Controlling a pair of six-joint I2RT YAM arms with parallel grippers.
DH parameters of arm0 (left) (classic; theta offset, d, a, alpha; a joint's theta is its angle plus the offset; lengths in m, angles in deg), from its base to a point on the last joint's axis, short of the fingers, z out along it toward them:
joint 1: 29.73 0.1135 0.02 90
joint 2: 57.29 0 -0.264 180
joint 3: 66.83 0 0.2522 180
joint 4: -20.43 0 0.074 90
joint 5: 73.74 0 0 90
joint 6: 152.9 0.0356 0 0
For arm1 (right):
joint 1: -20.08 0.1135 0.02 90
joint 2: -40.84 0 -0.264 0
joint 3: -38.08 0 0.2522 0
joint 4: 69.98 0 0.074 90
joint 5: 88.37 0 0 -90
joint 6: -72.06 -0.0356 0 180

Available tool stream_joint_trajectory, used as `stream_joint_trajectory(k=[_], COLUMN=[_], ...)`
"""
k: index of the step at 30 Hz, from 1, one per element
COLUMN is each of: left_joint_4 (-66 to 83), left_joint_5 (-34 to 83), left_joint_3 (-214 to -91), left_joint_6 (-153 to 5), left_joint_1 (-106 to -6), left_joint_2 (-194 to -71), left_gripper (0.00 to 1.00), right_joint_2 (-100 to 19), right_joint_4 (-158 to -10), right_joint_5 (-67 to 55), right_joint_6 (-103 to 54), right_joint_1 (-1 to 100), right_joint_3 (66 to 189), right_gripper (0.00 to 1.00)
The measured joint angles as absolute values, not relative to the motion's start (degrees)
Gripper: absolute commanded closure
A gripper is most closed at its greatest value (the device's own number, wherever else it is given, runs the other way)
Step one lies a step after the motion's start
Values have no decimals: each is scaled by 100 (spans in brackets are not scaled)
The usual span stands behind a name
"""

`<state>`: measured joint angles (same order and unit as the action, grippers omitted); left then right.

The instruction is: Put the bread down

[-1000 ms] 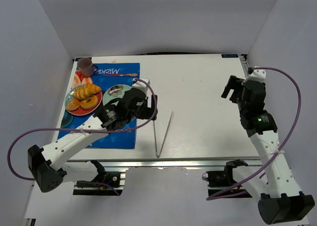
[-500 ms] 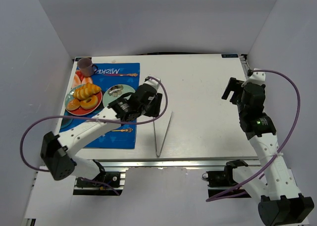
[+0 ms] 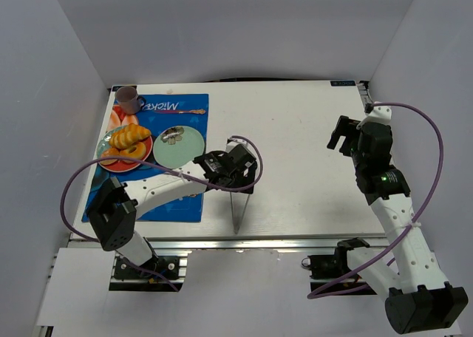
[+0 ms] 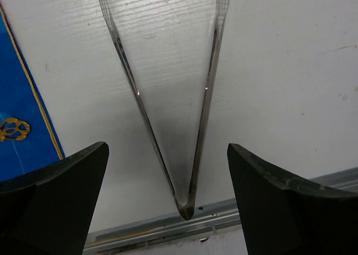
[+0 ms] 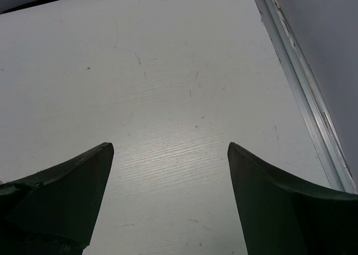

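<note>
Grey walls box in a white counter (image 3: 310,130), with a blue placemat (image 3: 185,204) along its left side; on the mat sit a red plate (image 3: 126,168) heaped with a ridged croissant (image 3: 131,136) and other pastries, a green plate (image 3: 181,154) just beside it, and a cup (image 3: 129,97) at the far corner. The green plate is empty, with only a flower printed on it. Clear tongs (image 4: 184,209) lie flat on the bare counter just right of the mat, hinge toward the near edge. The left end effector (image 4: 166,149) hangs above them with its jaws spread wide and nothing between them but the tongs lying below; whether it touches them I cannot tell. The right end effector (image 5: 168,149) is likewise open and empty, well apart over bare counter at the right. Judging from this, the placing itself is still to be done: no bread rests on the green plate and no end effector holds anything; the tongs would have to be taken up and the roll fetched from the red plate.
</note>
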<state>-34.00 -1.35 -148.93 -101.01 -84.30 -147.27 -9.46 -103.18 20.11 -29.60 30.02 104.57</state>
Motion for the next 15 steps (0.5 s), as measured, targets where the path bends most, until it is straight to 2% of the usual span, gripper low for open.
stream_joint_trajectory(k=[15], left_joint_4=[-3061], left_joint_5=[-248], left_joint_3=[-14482], left_joint_6=[-10719], left_joint_1=[-8887], left_joint_2=[-15496], left_gripper=[3], right_joint_2=[-913], right_joint_4=[-10270], right_joint_5=[1709], right_joint_6=[-3026], right_joint_1=[3002], right_joint_3=[10435], right_gripper=[11])
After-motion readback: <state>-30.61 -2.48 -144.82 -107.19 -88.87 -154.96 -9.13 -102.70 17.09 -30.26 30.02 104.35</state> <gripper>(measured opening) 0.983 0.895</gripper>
